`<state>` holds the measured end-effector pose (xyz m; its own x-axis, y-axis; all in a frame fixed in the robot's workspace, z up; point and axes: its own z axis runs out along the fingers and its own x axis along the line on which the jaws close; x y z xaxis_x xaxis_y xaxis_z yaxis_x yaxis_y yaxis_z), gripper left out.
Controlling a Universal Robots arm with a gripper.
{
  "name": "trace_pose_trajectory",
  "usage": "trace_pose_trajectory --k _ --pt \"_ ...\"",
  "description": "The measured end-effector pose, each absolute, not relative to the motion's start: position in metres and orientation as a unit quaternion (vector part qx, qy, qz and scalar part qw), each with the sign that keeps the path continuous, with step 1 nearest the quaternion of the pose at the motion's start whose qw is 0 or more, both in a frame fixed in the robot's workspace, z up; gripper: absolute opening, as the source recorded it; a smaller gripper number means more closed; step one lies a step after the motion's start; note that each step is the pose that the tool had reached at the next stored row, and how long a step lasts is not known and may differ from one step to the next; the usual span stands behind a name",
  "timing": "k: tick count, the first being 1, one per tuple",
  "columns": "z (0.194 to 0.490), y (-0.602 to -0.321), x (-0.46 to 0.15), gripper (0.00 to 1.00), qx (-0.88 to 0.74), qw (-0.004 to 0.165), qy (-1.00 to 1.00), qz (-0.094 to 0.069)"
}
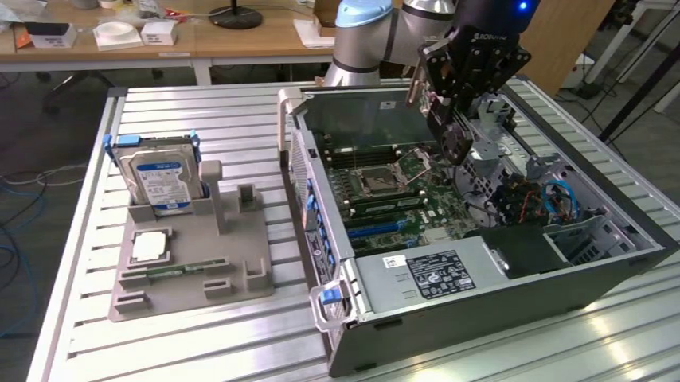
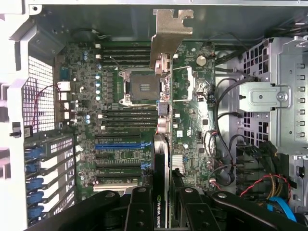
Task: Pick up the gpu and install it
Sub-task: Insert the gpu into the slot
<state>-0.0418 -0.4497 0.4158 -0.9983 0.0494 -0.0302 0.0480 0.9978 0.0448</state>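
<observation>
Diffuse overhead room light, moderate brightness. Exterior view: glare streaks on the slatted table (image 1: 510, 350) at its near edge; interior of the computer case (image 1: 531, 296) in shadow. Wrist view: bright metal bracket on the gpu (image 2: 161, 159); the gripper (image 2: 163, 207) dark and out of focus

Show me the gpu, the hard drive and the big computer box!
gpu (image 2: 160, 166): wrist view, on its thin black edge.
hard drive (image 1: 162, 181): exterior view, on its blue-and-white label.
computer case (image 1: 510, 310): exterior view, on its dark outer wall.
</observation>
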Motion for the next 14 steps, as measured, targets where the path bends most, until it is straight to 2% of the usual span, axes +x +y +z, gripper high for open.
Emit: trace_pose_trajectory --k 14 --pt "0.4158 -0.4497 -0.0417 0.26 -0.003 0.015 1.000 0.022"
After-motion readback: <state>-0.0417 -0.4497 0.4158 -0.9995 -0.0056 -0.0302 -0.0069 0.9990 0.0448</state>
